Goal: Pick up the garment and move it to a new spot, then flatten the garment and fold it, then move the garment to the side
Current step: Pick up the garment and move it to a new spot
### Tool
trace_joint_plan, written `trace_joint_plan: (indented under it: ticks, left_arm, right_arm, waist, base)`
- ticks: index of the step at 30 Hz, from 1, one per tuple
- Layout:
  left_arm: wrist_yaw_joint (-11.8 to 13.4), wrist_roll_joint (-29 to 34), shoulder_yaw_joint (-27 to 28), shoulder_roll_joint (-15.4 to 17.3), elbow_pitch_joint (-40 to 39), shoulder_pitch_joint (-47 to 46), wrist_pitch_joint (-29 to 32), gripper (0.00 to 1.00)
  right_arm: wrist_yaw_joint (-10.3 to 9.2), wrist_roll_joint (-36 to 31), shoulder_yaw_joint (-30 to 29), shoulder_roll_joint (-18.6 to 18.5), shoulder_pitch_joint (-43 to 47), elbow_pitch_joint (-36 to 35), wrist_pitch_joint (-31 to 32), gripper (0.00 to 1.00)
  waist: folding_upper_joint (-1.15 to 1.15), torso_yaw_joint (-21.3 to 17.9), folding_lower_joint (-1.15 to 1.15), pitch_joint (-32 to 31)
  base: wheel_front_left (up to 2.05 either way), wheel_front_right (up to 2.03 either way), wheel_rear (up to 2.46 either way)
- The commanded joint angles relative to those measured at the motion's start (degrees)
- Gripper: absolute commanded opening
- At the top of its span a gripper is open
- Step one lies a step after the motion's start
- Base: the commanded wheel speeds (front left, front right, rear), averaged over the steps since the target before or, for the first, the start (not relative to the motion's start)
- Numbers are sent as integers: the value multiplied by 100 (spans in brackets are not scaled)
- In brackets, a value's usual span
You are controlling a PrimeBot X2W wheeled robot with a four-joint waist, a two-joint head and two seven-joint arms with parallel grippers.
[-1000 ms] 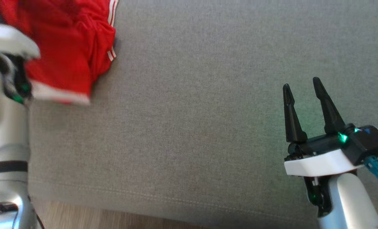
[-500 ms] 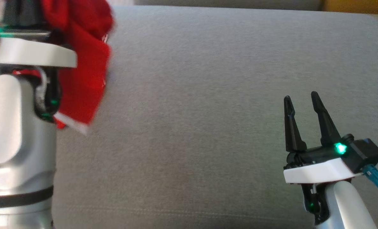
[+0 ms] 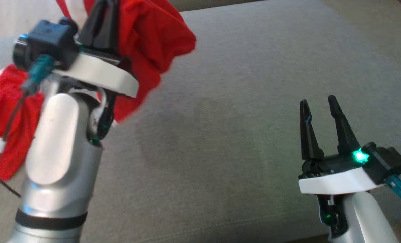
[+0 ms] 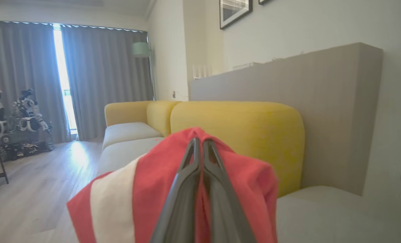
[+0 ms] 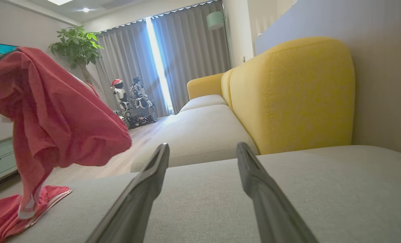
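Red garment [image 3: 153, 33] hanging lengthwise downward, pinched by left tool [image 4: 198, 141], right tool [image 3: 317, 100] spread, above grey cushion [image 3: 237, 118].

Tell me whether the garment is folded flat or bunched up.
Bunched up, not folded. The left gripper is shut on the garment, which hangs crumpled, its lower end clear of the cushion.

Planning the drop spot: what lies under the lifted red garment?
Bare grey cushion, with another red garment lying on it at the left. The lifted one hangs from the shut left hand; the left arm covers part beneath.
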Motion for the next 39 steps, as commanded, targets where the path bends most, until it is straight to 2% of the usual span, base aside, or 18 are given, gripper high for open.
trace_joint_plan:
  ticks: [1,10,15,19,20,21,22,23,27,31,34,39]
  left_arm:
    - [13,99,97,118,-105,-222,38,0]
    - [208,415,-594,-246,936,-475,-54,0]
    - [361,193,-1046,-384,1709,-692,-293,0]
    - [449,-409,-1722,-396,2102,-805,-449,0]
    - [491,-549,-1912,-397,2170,-835,-465,5]
    - [528,-674,-2107,-397,2230,-873,-484,38]
    - [562,-794,-2289,-397,2268,-916,-519,78]
    - [591,-918,-2453,-398,2292,-959,-555,100]
    - [763,-1335,-2921,-398,2325,-1144,-693,100]
    - [939,-1608,-3076,-399,2288,-1324,-862,100]
    - [1087,-1768,-2938,-399,2118,-1458,-966,100]
    - [1213,-1673,-2485,-298,1680,-1319,-990,100]
  right_arm:
    - [-3,64,155,-26,-200,-245,-68,100]
    - [-3,257,243,-26,-332,-600,-73,100]
    - [-3,370,262,-26,-378,-751,-73,100]
    - [-3,408,268,-26,-383,-771,-74,100]
    - [-3,414,266,-26,-383,-775,-74,100]
    - [-3,416,265,-26,-384,-777,-74,100]
    - [-3,416,260,-26,-387,-774,-74,100]
    - [-3,413,252,-26,-391,-768,-74,100]
    - [-3,411,219,-26,-407,-755,-74,100]
    - [-3,389,176,-26,-391,-730,-74,100]
    - [-3,321,95,-26,-348,-675,-74,100]
    - [-3,199,-29,-26,-287,-629,-74,100]
  waist:
    - [0,-369,0,82]
    - [0,-1174,0,416]
    - [0,-1456,0,584]
    - [0,-1579,0,626]
    - [0,-1590,0,634]
    - [0,-1596,0,638]
    - [0,-1596,0,639]
    - [0,-1590,0,639]
    - [0,-1496,0,608]
    - [0,-1328,0,521]
    - [0,-1089,0,378]
    - [0,-721,0,191]
  base:
    - [0,0,0]
    - [0,0,0]
    - [0,0,0]
    - [0,0,0]
    - [0,0,0]
    - [0,0,0]
    - [0,0,0]
    - [0,0,0]
    - [0,0,0]
    - [0,0,0]
    - [0,0,0]
    - [0,0,0]
